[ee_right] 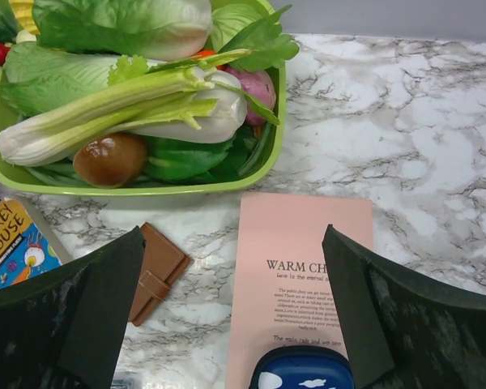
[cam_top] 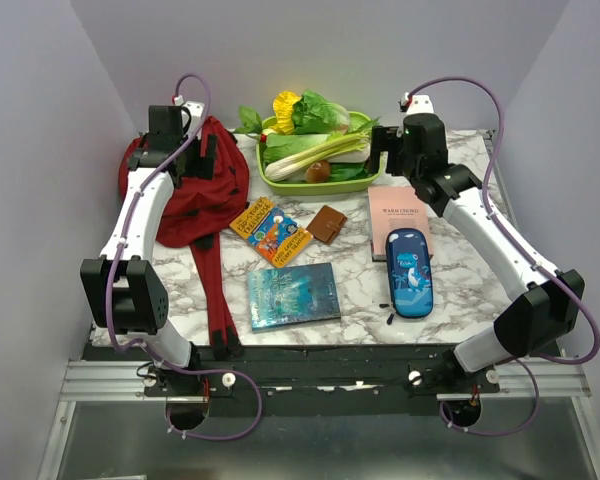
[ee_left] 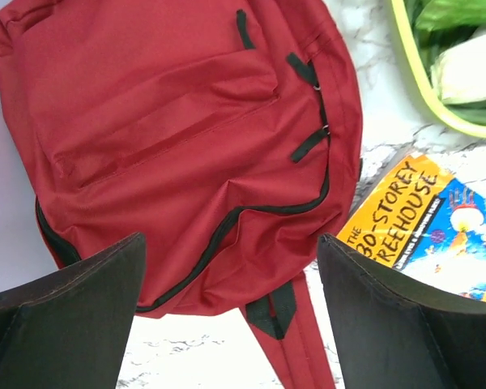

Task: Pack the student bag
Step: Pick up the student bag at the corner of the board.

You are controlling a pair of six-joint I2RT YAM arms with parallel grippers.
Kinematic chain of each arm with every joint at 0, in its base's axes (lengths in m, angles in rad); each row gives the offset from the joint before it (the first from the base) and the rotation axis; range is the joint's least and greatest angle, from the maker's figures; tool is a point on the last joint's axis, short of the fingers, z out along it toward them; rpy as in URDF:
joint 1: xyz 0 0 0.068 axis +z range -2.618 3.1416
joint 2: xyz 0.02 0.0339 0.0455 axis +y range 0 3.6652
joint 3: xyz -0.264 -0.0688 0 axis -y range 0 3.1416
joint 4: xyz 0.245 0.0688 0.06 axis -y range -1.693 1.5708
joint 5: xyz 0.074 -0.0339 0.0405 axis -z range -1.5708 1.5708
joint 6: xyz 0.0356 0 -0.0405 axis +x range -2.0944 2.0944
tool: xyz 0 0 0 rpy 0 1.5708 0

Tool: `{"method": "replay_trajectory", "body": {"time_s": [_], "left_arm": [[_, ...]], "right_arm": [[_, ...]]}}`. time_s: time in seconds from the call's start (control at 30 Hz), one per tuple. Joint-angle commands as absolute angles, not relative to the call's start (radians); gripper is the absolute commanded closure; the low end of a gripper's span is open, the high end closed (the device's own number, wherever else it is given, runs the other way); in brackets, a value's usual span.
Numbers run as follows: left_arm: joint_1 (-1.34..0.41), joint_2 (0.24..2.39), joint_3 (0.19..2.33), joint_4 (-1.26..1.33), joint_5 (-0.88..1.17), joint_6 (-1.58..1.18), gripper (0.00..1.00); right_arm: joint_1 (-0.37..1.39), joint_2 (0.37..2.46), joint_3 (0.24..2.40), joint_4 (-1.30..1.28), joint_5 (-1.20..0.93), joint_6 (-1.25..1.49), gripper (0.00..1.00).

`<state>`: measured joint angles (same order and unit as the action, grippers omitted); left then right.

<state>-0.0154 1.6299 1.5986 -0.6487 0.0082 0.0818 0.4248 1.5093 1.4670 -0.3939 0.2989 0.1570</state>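
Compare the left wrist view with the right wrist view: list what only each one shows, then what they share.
Left wrist only: the red backpack, filling most of the picture.
Right wrist only: the wallet, the pink book and the end of the pencil case lying on that book.
Both: the Treehouse book, the green tray of vegetables, and the marble table.

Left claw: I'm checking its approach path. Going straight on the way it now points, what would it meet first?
Probably the student bag, lying straight ahead of the open left claw; how far off is unclear.
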Motion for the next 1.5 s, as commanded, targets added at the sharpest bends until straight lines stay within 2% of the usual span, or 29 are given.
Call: {"method": "replay_trajectory", "body": {"time_s": [0.0, 0.2, 0.3, 0.8, 1.27, 1.37, 1.47], "left_arm": [[0.015, 1.621, 1.507, -0.595, -0.003, 0.162, 0.07], [0.020, 1.589, 1.356, -0.466, -0.005, 0.235, 0.05], [0.021, 1.604, 1.342, -0.460, -0.018, 0.252, 0.01], [0.032, 1.652, 1.263, -0.417, -0.068, 0.319, 0.01], [0.032, 1.796, 1.351, -0.364, -0.066, 0.351, 0.01], [0.029, 1.810, 1.344, -0.370, -0.069, 0.359, 0.04], [0.031, 1.827, 1.336, -0.373, -0.081, 0.371, 0.15]], "right_arm": [[0.431, 1.526, 1.445, -0.405, 0.301, 0.143, 0.00], [0.431, 1.519, 1.419, -0.416, 0.276, 0.129, 0.00], [0.431, 1.503, 1.404, -0.416, 0.258, 0.117, 0.00], [0.431, 1.457, 1.356, -0.390, 0.210, 0.098, 0.00], [0.430, 1.425, 1.333, -0.377, 0.166, 0.092, 0.00], [0.431, 1.419, 1.331, -0.388, 0.172, 0.087, 0.00], [0.431, 1.417, 1.344, -0.402, 0.183, 0.084, 0.00]]}}
